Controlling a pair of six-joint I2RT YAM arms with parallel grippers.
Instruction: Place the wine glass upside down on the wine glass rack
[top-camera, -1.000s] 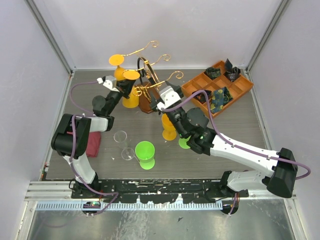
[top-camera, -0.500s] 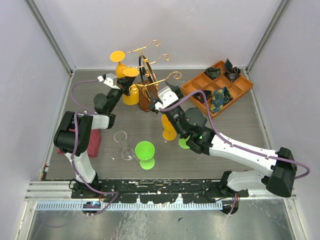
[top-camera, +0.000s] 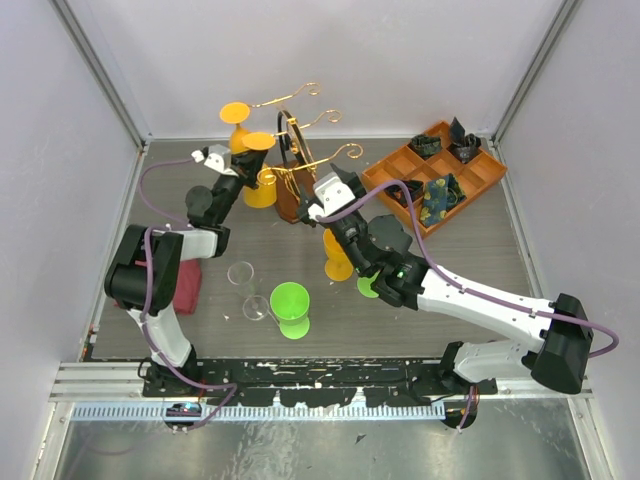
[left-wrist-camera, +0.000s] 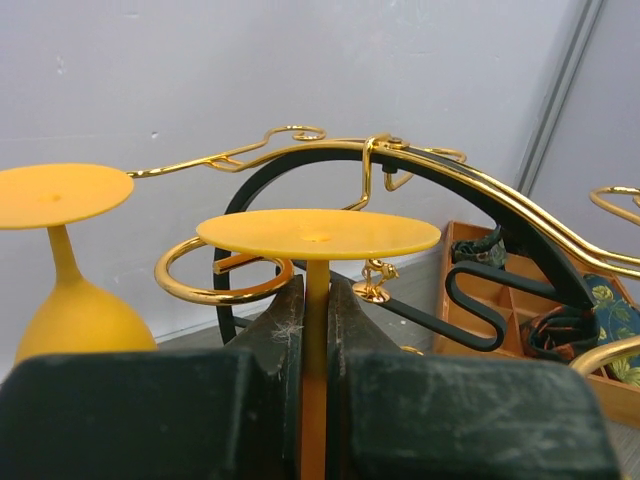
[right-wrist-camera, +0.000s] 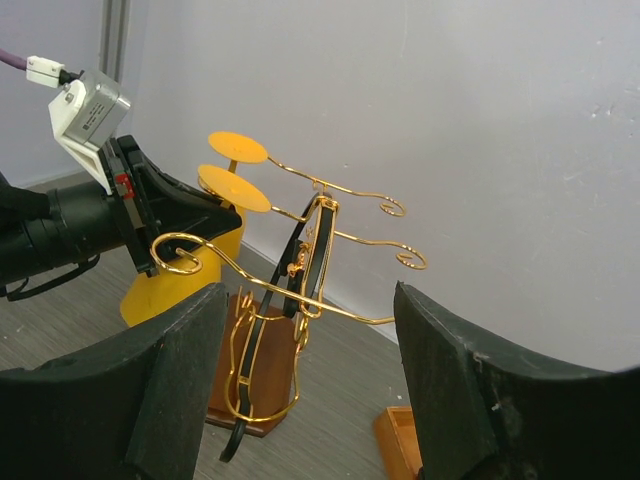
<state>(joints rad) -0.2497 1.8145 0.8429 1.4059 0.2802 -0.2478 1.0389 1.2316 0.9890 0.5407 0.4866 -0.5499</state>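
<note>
Grey wood-grain table (top-camera: 500, 240) boxed in by pale walls (top-camera: 400, 60).
Metal corner posts (top-camera: 100, 70) rise at eleven and one o'clock; aluminium rail (top-camera: 90, 378) along six o'clock.

The top external camera hangs high above and behind the arm bases, looking steeply down on the whole table (top-camera: 480, 235) from far off. The left wrist camera sits close behind the left fingers (left-wrist-camera: 150, 410) and faces level along them. The wine glass (left-wrist-camera: 318, 232) stem stands between them, the rack (left-wrist-camera: 500, 205) just past their tips. The right wrist camera looks out between the spread right fingers (right-wrist-camera: 100, 410), the rack well ahead of their tips. All three views share rack and wine glass.
</note>
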